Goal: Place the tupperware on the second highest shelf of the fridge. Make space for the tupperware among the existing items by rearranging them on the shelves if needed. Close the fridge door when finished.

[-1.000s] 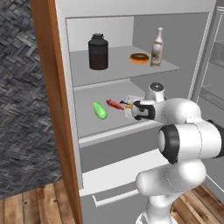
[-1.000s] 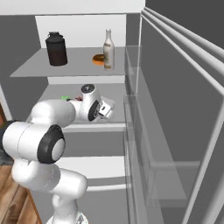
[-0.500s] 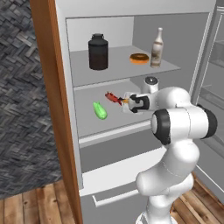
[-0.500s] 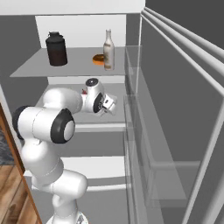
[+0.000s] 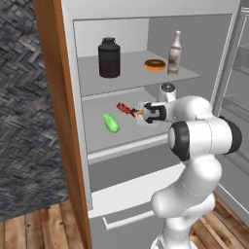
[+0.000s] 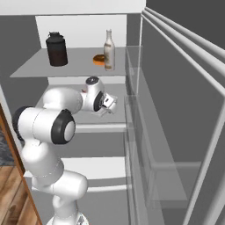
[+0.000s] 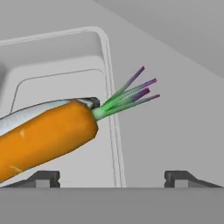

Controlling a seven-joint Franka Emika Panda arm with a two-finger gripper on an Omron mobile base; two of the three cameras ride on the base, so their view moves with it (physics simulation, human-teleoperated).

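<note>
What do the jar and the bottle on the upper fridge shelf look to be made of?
Jar: dark and matte with faint sheen, likely glazed ceramic or tinted glass; opaque, so unclear. Bottle: pale off-white body, narrow neck, looks like glass or plastic; rendering leaves it open.

No legible text, labels, brands, numbers or signs are showing anywhere. The jar (image 5: 109,57) is presenting a plain, unmarked face and the bottle is showing brownish bands; the fridge (image 5: 194,48) walls are carrying no markings.
</note>
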